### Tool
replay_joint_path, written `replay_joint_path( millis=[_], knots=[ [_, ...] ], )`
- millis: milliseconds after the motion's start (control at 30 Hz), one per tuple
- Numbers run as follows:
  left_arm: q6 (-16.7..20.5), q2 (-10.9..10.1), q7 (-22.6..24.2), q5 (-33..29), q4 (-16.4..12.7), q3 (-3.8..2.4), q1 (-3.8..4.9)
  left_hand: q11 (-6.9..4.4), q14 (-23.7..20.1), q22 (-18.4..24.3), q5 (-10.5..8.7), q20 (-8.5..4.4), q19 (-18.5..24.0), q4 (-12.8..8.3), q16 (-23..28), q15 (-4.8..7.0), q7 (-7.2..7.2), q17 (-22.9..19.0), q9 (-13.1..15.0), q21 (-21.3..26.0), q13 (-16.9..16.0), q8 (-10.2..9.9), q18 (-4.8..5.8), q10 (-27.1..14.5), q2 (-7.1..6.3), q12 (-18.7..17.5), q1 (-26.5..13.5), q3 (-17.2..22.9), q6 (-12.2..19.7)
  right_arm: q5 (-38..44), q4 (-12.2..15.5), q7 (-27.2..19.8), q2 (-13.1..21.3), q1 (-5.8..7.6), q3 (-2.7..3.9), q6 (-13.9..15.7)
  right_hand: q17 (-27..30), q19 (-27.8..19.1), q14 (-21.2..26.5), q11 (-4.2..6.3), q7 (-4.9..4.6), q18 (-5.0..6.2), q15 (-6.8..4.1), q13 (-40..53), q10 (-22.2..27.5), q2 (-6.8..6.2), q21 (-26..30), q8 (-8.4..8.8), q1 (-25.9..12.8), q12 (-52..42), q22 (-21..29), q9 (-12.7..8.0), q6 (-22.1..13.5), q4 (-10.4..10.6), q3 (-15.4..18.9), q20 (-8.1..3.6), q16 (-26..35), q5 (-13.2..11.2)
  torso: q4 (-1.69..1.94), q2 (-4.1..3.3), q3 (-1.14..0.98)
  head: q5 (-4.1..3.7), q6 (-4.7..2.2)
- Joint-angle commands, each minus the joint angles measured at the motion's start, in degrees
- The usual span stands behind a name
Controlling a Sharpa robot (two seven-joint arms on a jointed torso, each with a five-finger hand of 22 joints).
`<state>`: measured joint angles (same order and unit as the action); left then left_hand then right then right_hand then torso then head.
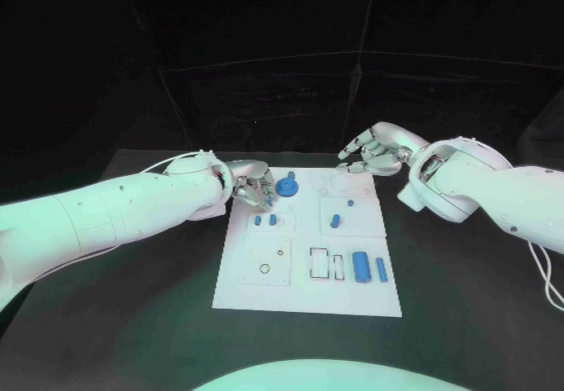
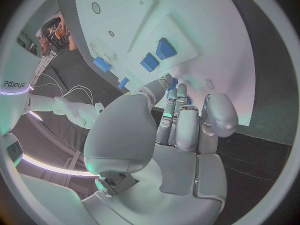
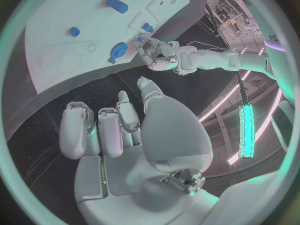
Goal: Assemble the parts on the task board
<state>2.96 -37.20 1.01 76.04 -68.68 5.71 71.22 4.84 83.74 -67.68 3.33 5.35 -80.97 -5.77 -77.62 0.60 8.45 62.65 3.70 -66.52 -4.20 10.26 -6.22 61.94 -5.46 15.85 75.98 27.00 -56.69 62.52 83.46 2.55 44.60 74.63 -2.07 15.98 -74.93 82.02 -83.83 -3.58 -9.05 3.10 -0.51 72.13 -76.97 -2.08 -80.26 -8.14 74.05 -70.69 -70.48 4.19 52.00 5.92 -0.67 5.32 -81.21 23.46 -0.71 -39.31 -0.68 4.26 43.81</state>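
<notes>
Head view: the left hand [image 1: 250, 184] hovers with fingertips nearly closed around a small blue part at the task board's [image 1: 308, 281] far left corner, other blue parts [image 1: 286, 189] just beside its fingertips. The right hand [image 1: 374, 151], fingers curled on nothing, hangs beyond the board's far edge.

Left wrist view: fingertips [image 2: 167, 81] point at the board.

Right wrist view: curled fingers [image 3: 103, 130] hang over the dark surface [image 3: 87, 92].

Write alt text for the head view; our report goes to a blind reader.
A white task board lies on a black table, with small blue parts on it. The left robot hand reaches over the board's far left corner beside a round blue part; the right robot hand hovers near the far right corner.
</notes>
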Motion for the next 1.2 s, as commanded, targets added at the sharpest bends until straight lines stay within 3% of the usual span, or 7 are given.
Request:
replay_joint_path(
  millis=[33,267,467,800,833,967,1200],
  knots=[
    [-0.31,-0.07,-0.57,0.19,0.0,-0.02,0.03,0.13,-0.01,0.17,0.01,0.32,0.41,0.13,0.21,-0.66,0.15,-0.27,-0.04,0.42,0.19,-0.73,0.57,-0.89,-0.43,-0.7,-0.63,0.37,0.97,0.0,0.03,-0.25,0.02,0.11,0.04,-0.32,-0.05,-0.22,-2.86,-0.09,0.25,0.84,-0.36,-0.05,0.41,-0.21,0.37,-0.13,0.57,0.26,0.05,0.07,0.09,0.02,0.08,-0.2,0.3,0.39,0.05,0.0,-0.02,-0.01,-0.01],
    [0.36,-0.33,-0.43,0.17,-0.08,-0.02,0.03,0.3,-0.08,0.27,0.0,0.47,0.51,0.11,0.25,-0.78,0.27,-0.51,0.0,0.6,0.27,-1.19,0.53,-1.34,-0.7,-1.17,-0.75,0.47,1.46,0.07,-0.06,0.21,0.19,0.11,0.03,-0.48,-0.21,-0.25,-2.89,-0.09,0.24,0.85,-0.37,-1.81,1.79,-0.25,0.44,-0.15,0.69,2.19,0.14,0.05,0.01,0.05,0.11,-0.21,0.24,0.4,0.06,0.0,0.03,0.03,-0.1],
    [0.92,-0.83,-0.35,0.12,-0.36,-0.02,0.03,0.38,-0.13,0.44,0.0,0.55,0.61,0.06,0.29,-0.86,0.35,-0.71,0.01,0.83,0.29,-1.52,0.47,-1.55,-0.92,-1.44,-0.79,0.54,1.83,1.08,-0.24,0.88,0.54,0.11,0.03,-0.98,1.97,-0.59,-2.51,0.16,0.34,1.0,-0.64,-23.94,16.54,-0.2,1.12,-0.67,2.22,27.24,1.07,0.02,-0.13,0.72,-0.56,-0.36,1.92,0.02,0.08,0.03,0.04,0.1,-0.16],
    [5.69,-4.28,3.26,-12.14,-1.69,-0.13,0.05,1.01,-0.49,2.34,0.21,0.99,1.61,0.03,0.67,-1.33,1.0,-1.92,0.33,3.13,0.3,-1.73,-0.02,-2.45,-0.88,-2.41,-0.74,1.41,1.32,16.77,-1.6,2.9,0.99,-0.03,-0.04,-4.43,4.07,-0.37,-2.44,-0.03,0.99,1.02,-0.5,-44.56,17.03,-1.6,1.36,-1.35,8.88,48.45,1.21,0.01,4.38,-0.75,-5.78,-0.24,3.51,-7.44,0.03,0.07,-0.02,-0.74,-0.94],
    [6.65,-4.85,4.72,-16.18,-1.86,-0.13,0.06,1.12,-0.93,3.56,0.23,1.07,2.25,0.07,1.3,-1.43,1.14,-3.23,0.4,4.52,0.3,-1.55,-0.32,-2.52,-0.89,-2.48,-0.82,1.51,0.9,19.03,-1.65,3.17,0.99,-0.13,-0.05,-4.53,4.1,-0.36,-2.46,-0.02,1.18,1.02,-0.47,-45.52,17.18,-1.71,1.37,-1.4,9.17,49.33,1.21,0.03,4.9,-0.87,-6.2,-0.2,3.53,-7.69,0.01,0.12,-0.07,-0.89,-0.97],
    [9.89,-7.02,11.12,-33.78,-3.22,-0.13,0.09,2.17,-13.99,21.74,0.21,2.42,14.54,2.31,18.84,-2.77,2.48,-30.7,0.21,26.74,0.37,-2.02,-4.15,-6.79,-0.06,-3.44,-3.13,-0.03,1.25,27.08,-1.64,4.27,1.0,-0.92,-0.12,-4.5,4.19,-0.36,-2.56,-0.24,1.47,0.99,-0.31,-50.62,16.49,-2.43,1.43,-0.57,9.69,52.98,1.2,-0.22,6.13,-1.04,-8.56,0.05,3.58,-9.55,0.01,0.04,-0.06,-1.83,-1.43],
    [10.97,-9.6,21.67,-61.65,-6.63,-0.1,0.09,2.63,-18.27,26.4,0.13,3.14,17.67,5.36,24.13,-3.23,2.54,-35.18,0.36,33.23,-0.33,-1.88,-4.3,-6.63,2.39,-0.02,-5.05,-3.44,1.31,36.35,-1.84,5.16,0.55,-2.97,-0.25,-4.4,4.58,-0.31,-2.64,-0.5,1.29,0.98,0.28,-56.75,15.1,-3.65,1.4,1.26,9.73,56.31,1.06,-0.32,6.94,-1.61,-13.17,0.4,3.76,-11.68,0.1,-0.04,0.08,-1.5,-1.79]
  ],
)
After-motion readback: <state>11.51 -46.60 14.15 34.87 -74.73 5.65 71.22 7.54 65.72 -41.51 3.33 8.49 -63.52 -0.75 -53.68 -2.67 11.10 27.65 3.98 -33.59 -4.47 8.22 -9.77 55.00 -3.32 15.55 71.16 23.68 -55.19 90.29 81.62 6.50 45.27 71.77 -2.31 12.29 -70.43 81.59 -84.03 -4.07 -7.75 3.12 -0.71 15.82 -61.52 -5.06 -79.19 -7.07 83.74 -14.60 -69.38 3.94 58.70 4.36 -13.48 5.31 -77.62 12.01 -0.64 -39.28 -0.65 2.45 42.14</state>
